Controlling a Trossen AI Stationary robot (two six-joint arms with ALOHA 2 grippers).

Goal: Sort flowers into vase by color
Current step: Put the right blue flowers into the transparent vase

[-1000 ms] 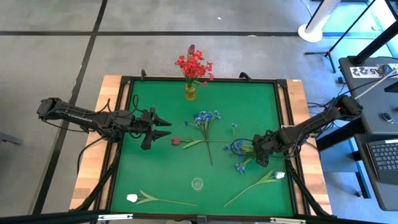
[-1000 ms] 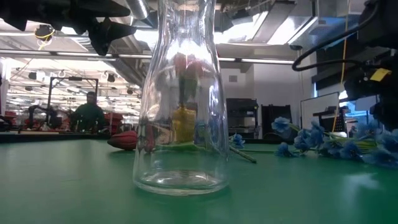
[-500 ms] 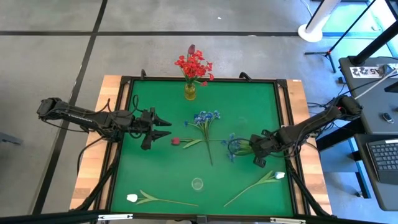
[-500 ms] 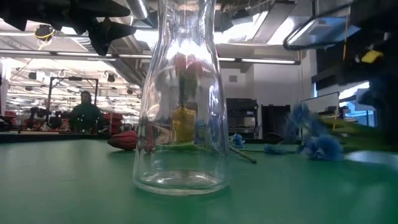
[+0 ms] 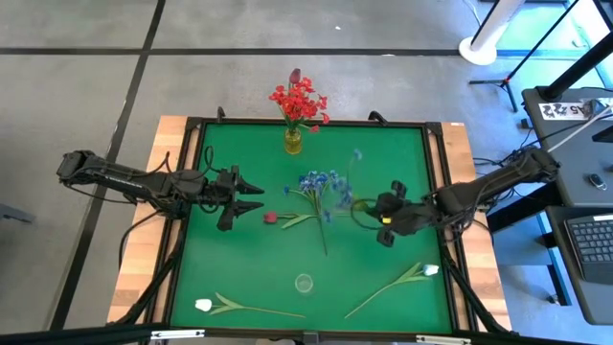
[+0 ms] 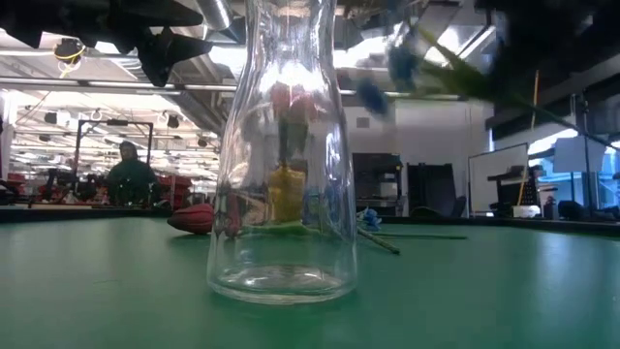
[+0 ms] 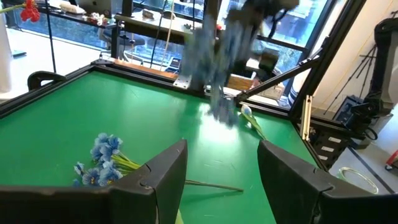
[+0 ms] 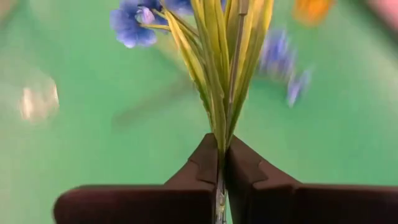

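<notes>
My right gripper point(image 5: 375, 207) is shut on a blue small-blossom spray point(image 5: 347, 182), held above the table right of centre; the spray's blossoms point(image 8: 133, 27) show blurred. My left gripper point(image 5: 257, 198) is open and empty at the left. It hovers beside the dark red rosebud point(image 5: 271, 218), which lies on the mat. A second blue spray point(image 5: 316, 181) lies on the mat at centre. Red sprays point(image 5: 299, 100) stand in a small yellow vase point(image 5: 292, 143) at the far edge. A clear glass vase point(image 5: 304, 283) stands near the front. Two white tulips point(image 5: 203, 305) point(image 5: 429, 270) lie at the front. My right gripper pinches the blue spray's bundle of green stems point(image 8: 219, 144) between its two fingers. The fingers come slanting down from the table's right. The stems run on forward past the fingertips along the fingers. The spray is lifted clear of the mat, its blossoms toward the table's far left.
The green mat point(image 5: 230, 259) has a raised dark frame all round. The clear vase point(image 6: 281, 155) stands close in front of the low camera. A person point(image 6: 124, 176) sits in the room beyond the table. A desk with a keyboard point(image 5: 589, 244) stands off to the right.
My right gripper has risen and gone toward the table's left and far edge, shut on the blue spray. The spray lay on the mat a second ago; now it is lifted clear and swung upward, its blossoms blurred in motion.
</notes>
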